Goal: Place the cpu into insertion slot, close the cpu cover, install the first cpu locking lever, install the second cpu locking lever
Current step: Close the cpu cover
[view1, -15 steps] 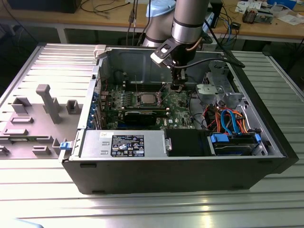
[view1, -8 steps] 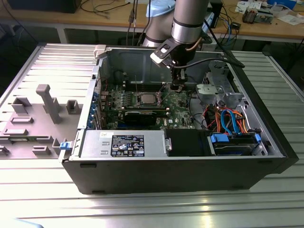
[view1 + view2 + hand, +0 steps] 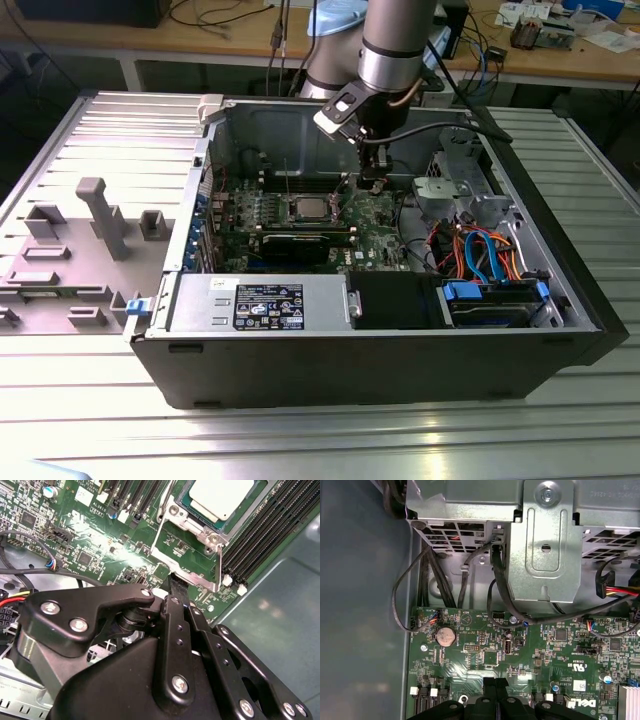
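Note:
The cpu lies flat in the insertion slot, its dull silver top showing; in the exterior view the cpu sits mid-motherboard inside the open case. The cpu cover, a thin silvery frame, is swung open on the side of the slot towards my gripper, and green board shows through its window. My gripper is shut, with its black fingertips right at the cover's outer edge. In the exterior view my gripper hangs just to the exterior view's right of the socket. In the first wrist view my gripper shows its tips pressed together.
Long black memory slots run beside the socket. A metal drive cage with black cables stands over the board. The power supply lines the case's front wall. Grey fixtures stand on the table at the exterior view's left.

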